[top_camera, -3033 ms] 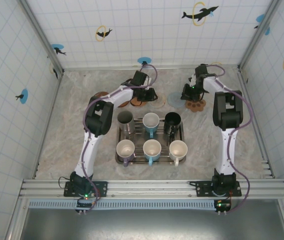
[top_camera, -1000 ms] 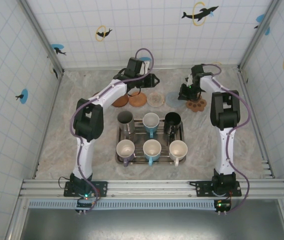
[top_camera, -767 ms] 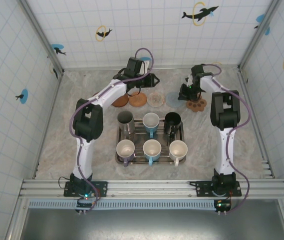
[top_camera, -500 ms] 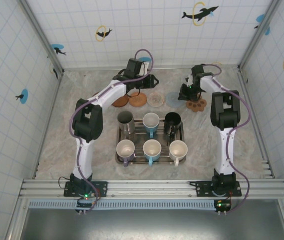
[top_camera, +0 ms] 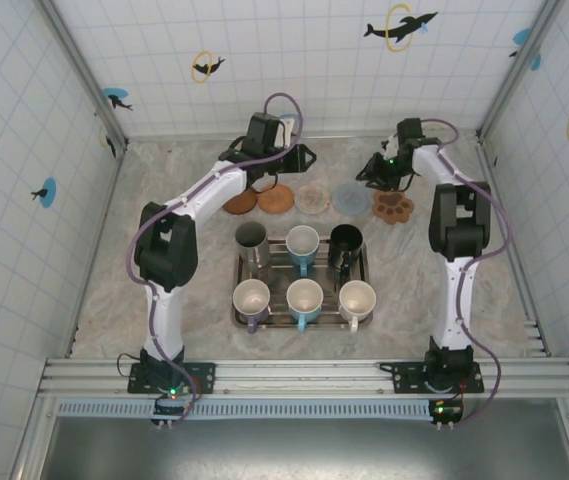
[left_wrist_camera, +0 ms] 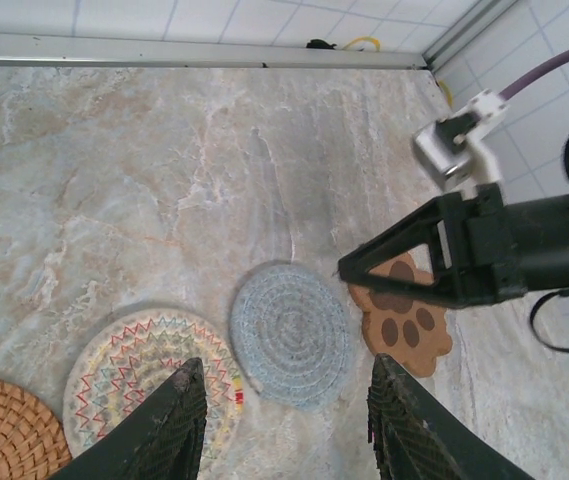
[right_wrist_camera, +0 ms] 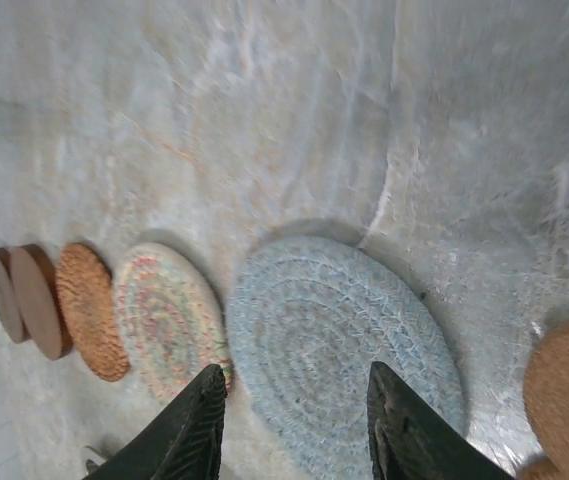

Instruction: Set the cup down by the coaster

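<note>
Six cups stand in a metal tray [top_camera: 274,322]: a steel one [top_camera: 252,240], a blue one [top_camera: 302,243] and a black one [top_camera: 346,242] behind, three more in front. Beyond the tray lies a row of coasters: brown wood [top_camera: 241,202], orange woven [top_camera: 276,199], multicoloured [top_camera: 314,198], blue-grey [top_camera: 350,198] and a cork paw [top_camera: 392,207]. My left gripper [top_camera: 304,157] hovers open above the multicoloured coaster [left_wrist_camera: 149,365] and the blue-grey coaster [left_wrist_camera: 292,335]. My right gripper [top_camera: 367,172] hangs open over the blue-grey coaster [right_wrist_camera: 344,350], holding nothing.
Tiled walls close the table on three sides, with the back wall just behind both wrists. In the left wrist view the right gripper [left_wrist_camera: 359,268] reaches in above the cork paw [left_wrist_camera: 404,320]. Bare marble shows left and right of the tray.
The right gripper's jaws have opened and it has drawn up and back from the paw coaster toward the rear wall. The left arm has risen well up from the table.
</note>
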You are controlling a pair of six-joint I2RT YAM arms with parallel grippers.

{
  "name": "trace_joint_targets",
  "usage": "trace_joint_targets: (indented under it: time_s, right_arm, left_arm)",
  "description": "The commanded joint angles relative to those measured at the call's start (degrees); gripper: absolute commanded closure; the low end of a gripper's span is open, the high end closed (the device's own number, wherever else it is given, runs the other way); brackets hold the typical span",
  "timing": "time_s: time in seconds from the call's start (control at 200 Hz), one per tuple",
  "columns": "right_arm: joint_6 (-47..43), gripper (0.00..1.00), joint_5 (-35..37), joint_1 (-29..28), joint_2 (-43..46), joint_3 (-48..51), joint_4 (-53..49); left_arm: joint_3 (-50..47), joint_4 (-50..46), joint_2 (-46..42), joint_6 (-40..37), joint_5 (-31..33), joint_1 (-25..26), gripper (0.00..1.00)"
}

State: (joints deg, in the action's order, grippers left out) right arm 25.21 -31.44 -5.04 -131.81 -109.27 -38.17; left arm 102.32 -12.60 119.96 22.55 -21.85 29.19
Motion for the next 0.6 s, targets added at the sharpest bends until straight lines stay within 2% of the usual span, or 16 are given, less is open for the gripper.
trace_joint_targets:
  time_s: [0.0,0.125,0.23,0.345,0.596]
  right_arm:
    - [-1.40,0.57,2.18,2.40,5.86,-3.90,-1.89]
    - [-6.22,0.54,9.06,5.29,6.30,-4.07,-7.84]
    - [-8.77,0.50,13.06,7.74,6.65,-2.09,-9.07]
    - [-9.91,0.44,14.21,10.27,5.90,-0.24,-8.78]
    - [-10.54,0.41,12.72,11.92,1.84,0.79,-7.65]
  left_arm:
    - [-1.95,1.29,-3.55,-0.55,0.30,-0.54,0.55]
    - [-4.42,1.99,-5.20,-0.62,0.76,-0.54,0.55]
    - [-5.96,1.97,-6.26,-0.84,1.53,-0.54,0.55]
    - [-6.78,1.47,-6.82,-1.02,2.23,-0.54,0.54]
    - [-7.75,0.84,-7.41,-1.00,2.88,-0.54,0.54]
